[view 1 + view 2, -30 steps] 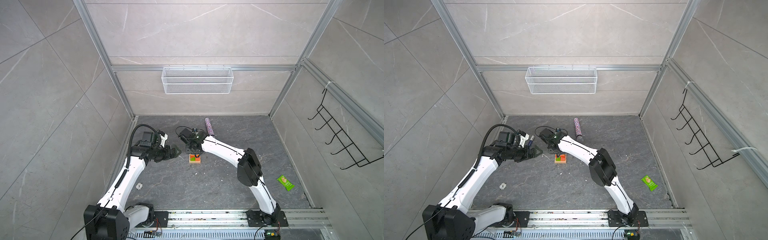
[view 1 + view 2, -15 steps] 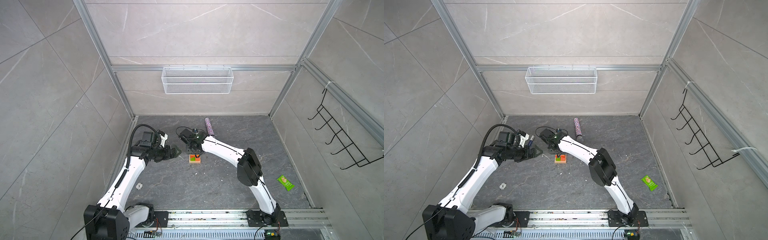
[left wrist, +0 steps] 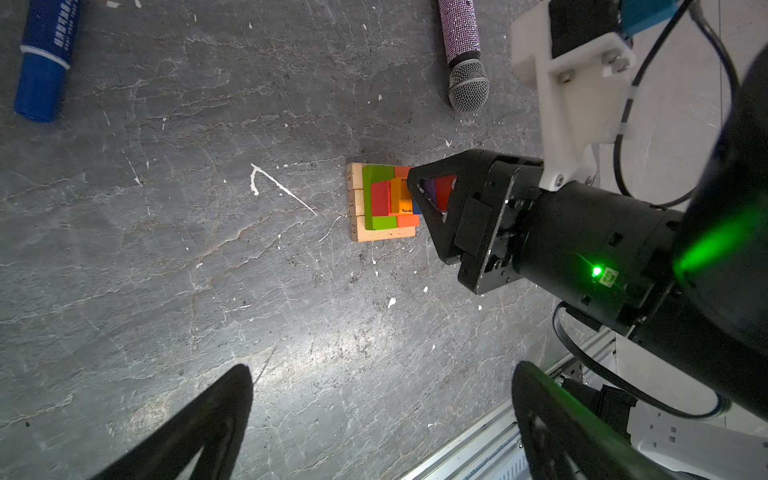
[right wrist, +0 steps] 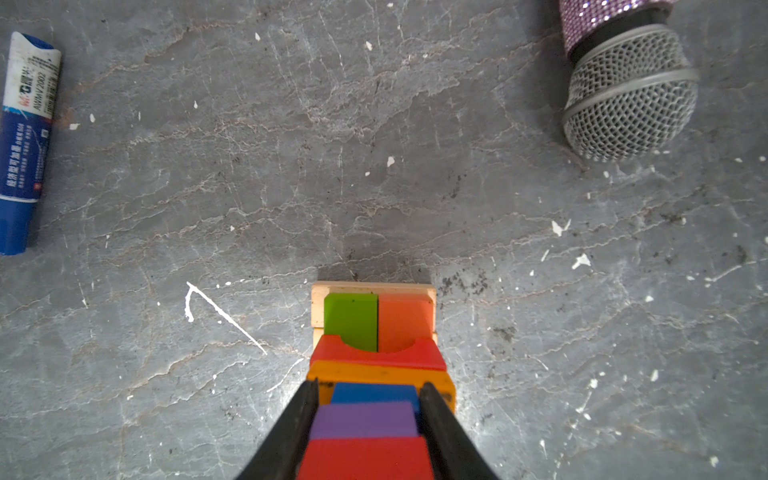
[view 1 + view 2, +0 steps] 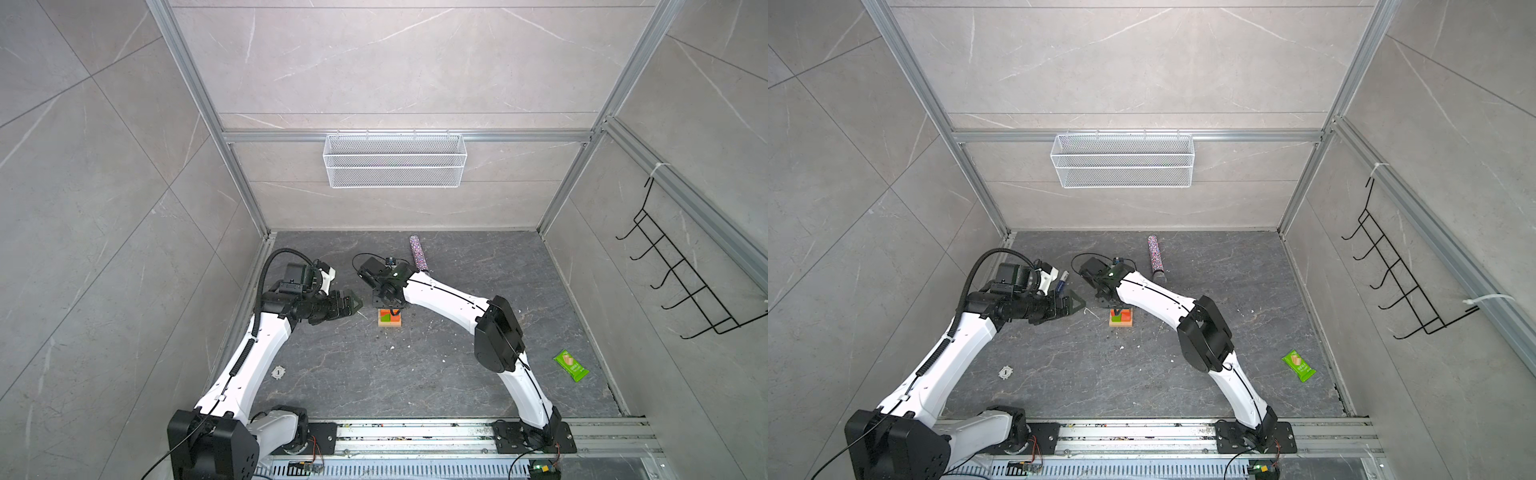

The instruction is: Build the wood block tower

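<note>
Right gripper [image 4: 369, 386]: right wrist view, fingers clamped on purple cube [image 4: 363, 419] and red cube [image 4: 365, 457] atop tower [image 4: 376, 320].
Left gripper [image 3: 384, 368]: left wrist view, spread wide, empty, above scuffed grey floor [image 3: 166, 291].
Both top views: tower stands on the dark stone floor, left of centre; pale tiled walls [image 5: 395, 75], wire basket [image 5: 395, 166] on back wall.

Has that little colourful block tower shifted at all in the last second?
No. The tower sits where it was, the same gap from the glittery microphone behind it, in both top views.
</note>
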